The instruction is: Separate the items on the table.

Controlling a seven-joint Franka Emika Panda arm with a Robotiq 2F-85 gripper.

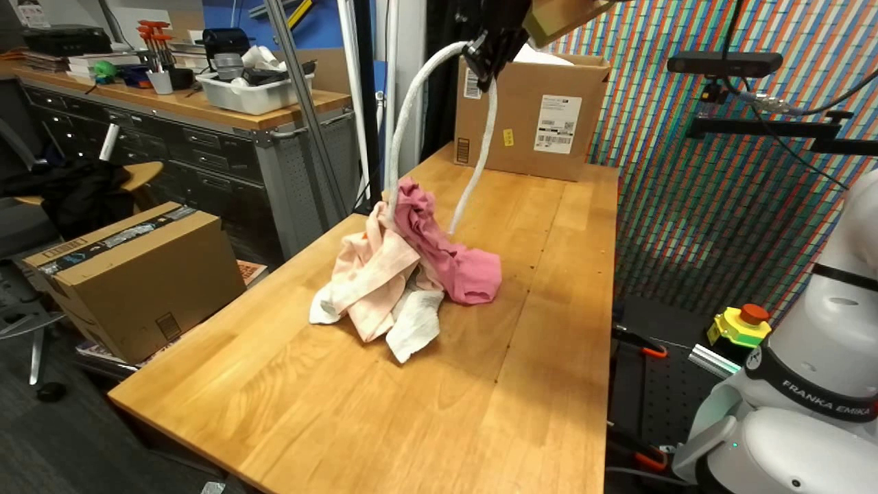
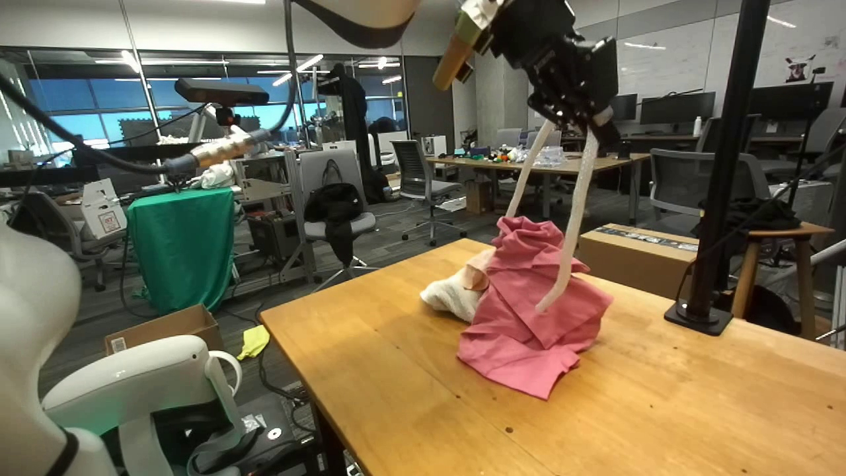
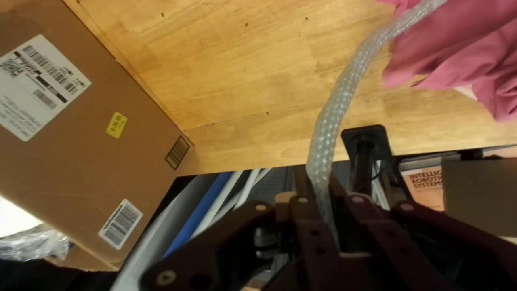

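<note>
Desk [image 1: 329,412] comes first in an exterior view, with three cloths [image 1: 384,274] bunched up a bit left of the middle. The cream cloth [image 1: 415,329] pokes out nearest. The peach cloth [image 1: 374,291] lies over it. The pink cloth [image 1: 456,261] is just to the right, a bit farther off, and touches the peach one. Up high and farther on is the gripper [image 3: 321,194], and the wrist view shows it squeezed tight on a white cord [image 3: 338,105]. From there the cord hangs down in two legs. A brown box [image 1: 518,110] stands at the far end.

I think the job is near its start. The cord looks nearly free. The cloths all lie touching, so pulling them apart is left to do.

Some bits are hard to see. The pink cloth [image 2: 509,330] hides most of the others in an exterior view, and the bottom of one cord leg too. I can't tell if that leg is caught in the cloth, or if the free end touches anything. The wrist view cuts off the pink cloth. The top of the gripper is cut off in both exterior views.
</note>
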